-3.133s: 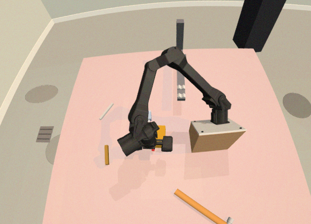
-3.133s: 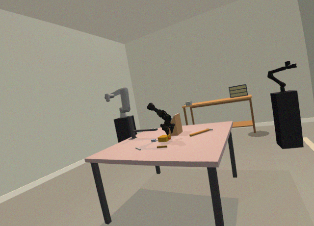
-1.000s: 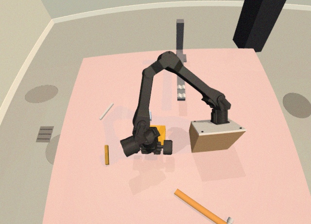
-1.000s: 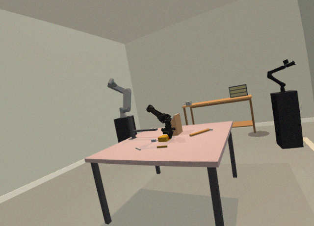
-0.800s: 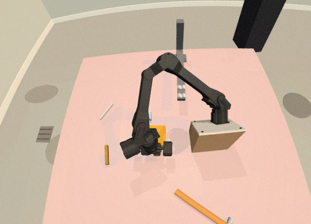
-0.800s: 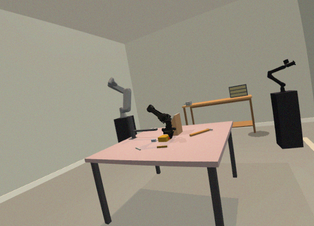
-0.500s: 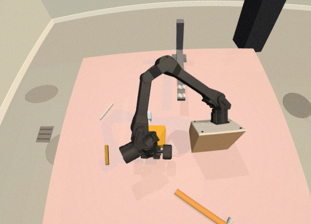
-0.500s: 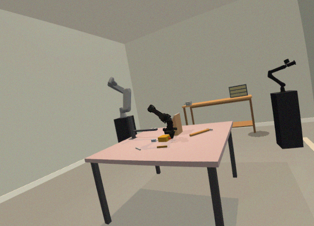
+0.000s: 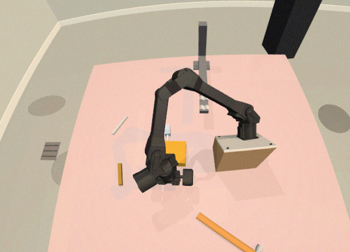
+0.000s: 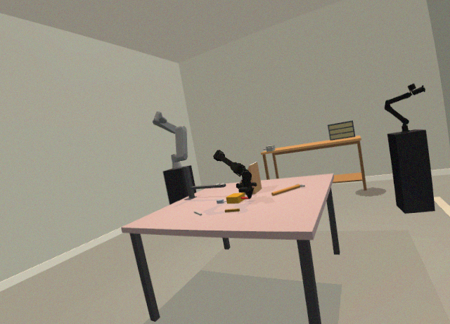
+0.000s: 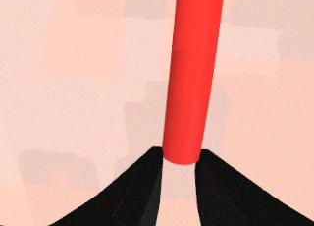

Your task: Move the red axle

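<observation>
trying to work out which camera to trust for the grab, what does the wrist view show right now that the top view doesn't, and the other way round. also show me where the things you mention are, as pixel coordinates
Only the wrist view: the red axle [image 11: 192, 79], its end between the gripper's [image 9: 168, 184] [image 11: 181, 154] fingertips.

Only the top view: the yellow beam [image 9: 178, 152], the bracket [image 9: 202, 43] with its V-blocks [image 9: 203, 106], and the orange-handled hammer [image 9: 226, 232].

Both: the gripper and the pink table top [image 9: 98, 215] [image 11: 29, 118].

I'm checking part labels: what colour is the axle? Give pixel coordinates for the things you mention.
Plain red; the axle [image 10: 244, 197] [image 11: 191, 79] shows best in the wrist view.
</observation>
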`<act>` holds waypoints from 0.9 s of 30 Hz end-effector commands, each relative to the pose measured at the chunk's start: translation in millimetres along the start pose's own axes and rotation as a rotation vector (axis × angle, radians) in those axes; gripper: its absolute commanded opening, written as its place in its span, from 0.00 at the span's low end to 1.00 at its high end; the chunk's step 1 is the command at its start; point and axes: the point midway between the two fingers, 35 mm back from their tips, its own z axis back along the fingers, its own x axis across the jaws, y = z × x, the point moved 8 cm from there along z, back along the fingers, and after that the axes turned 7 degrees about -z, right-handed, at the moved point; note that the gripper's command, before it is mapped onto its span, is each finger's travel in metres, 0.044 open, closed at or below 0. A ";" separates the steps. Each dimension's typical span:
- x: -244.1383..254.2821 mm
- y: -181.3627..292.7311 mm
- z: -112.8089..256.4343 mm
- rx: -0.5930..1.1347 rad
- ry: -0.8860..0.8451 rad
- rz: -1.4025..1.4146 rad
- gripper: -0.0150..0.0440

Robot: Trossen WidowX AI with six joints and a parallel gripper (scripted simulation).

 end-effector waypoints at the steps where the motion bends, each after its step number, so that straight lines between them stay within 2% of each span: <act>1: -0.1 9.4 1.4 0.005 -0.003 -0.002 0.25; 27: -7.3 44.2 -1.2 0.002 -0.004 -0.002 0.25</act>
